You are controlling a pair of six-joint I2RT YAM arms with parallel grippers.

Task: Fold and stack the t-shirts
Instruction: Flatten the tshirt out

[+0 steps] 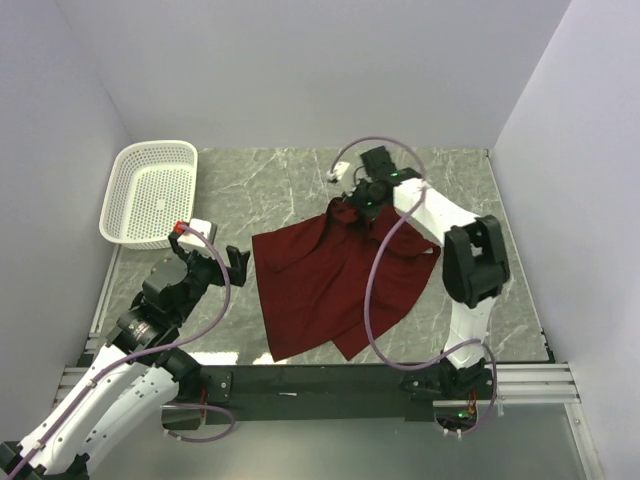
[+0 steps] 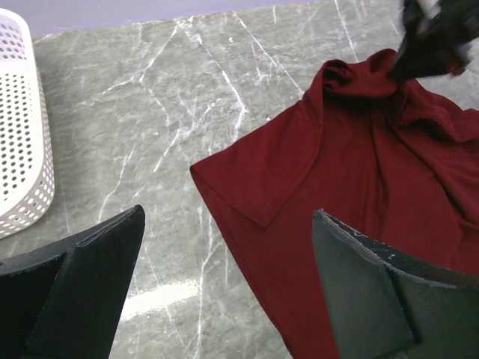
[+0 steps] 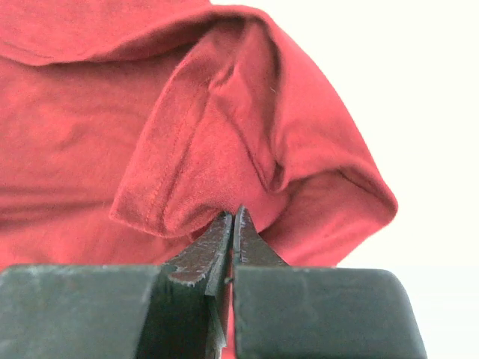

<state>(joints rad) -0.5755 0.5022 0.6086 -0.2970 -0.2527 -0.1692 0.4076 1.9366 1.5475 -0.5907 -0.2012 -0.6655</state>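
T-shirt [image 1: 330,285] pinched at far edge by outstretched right hand [image 1: 352,207].

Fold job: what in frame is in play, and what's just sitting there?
In play: maroon t-shirt; right gripper, shut on a fold of it; left gripper, open, empty.
Sitting there: white basket, empty, far-left corner.
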